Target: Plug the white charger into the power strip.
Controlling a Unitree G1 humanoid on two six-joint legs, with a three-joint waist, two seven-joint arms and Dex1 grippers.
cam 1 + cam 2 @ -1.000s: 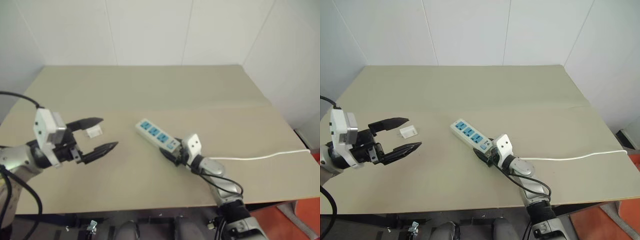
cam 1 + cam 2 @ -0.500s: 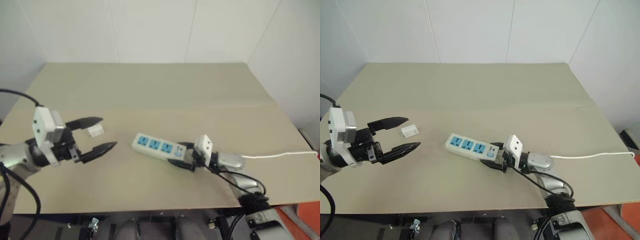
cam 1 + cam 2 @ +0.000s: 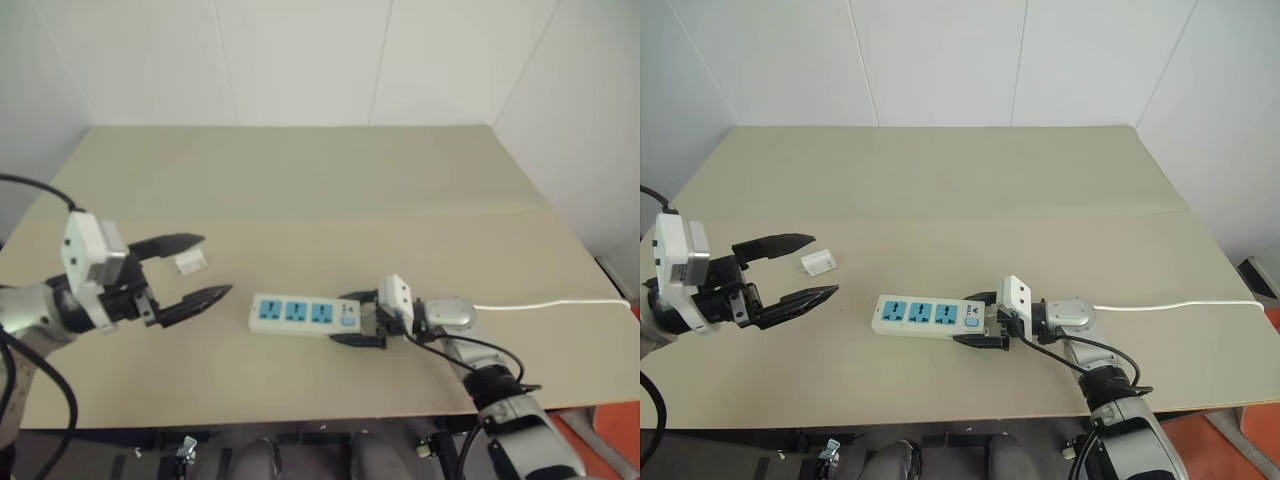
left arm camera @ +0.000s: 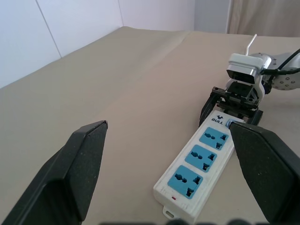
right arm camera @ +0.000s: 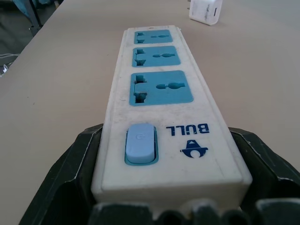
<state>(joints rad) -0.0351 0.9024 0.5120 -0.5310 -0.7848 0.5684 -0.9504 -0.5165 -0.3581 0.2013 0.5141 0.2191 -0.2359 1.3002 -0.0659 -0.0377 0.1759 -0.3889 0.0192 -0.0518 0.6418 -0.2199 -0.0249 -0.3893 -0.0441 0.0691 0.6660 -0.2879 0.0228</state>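
Note:
The power strip (image 3: 300, 313), a white bar with three blue sockets, lies crosswise on the tan table (image 3: 300, 180) near its front edge. My right gripper (image 3: 342, 318) is shut on its switch end, one black finger (image 5: 70, 178) against each long side. The strip's thin white cord (image 3: 550, 302) runs off to the right. The white charger (image 3: 190, 262) lies on the table at the left, prongs visible in the right wrist view (image 5: 205, 9). My left gripper (image 3: 218, 266) hovers above the table beside the charger, open and empty, pointing toward the strip (image 4: 199, 159).
White walls close off the table's back and right sides. Bare tabletop stretches behind the strip and between the two grippers. The table's front edge runs close below the strip.
My right gripper has swung the power strip from a diagonal lie to nearly crosswise, its free end moving left and nearer the front edge. The left gripper and charger stayed put.

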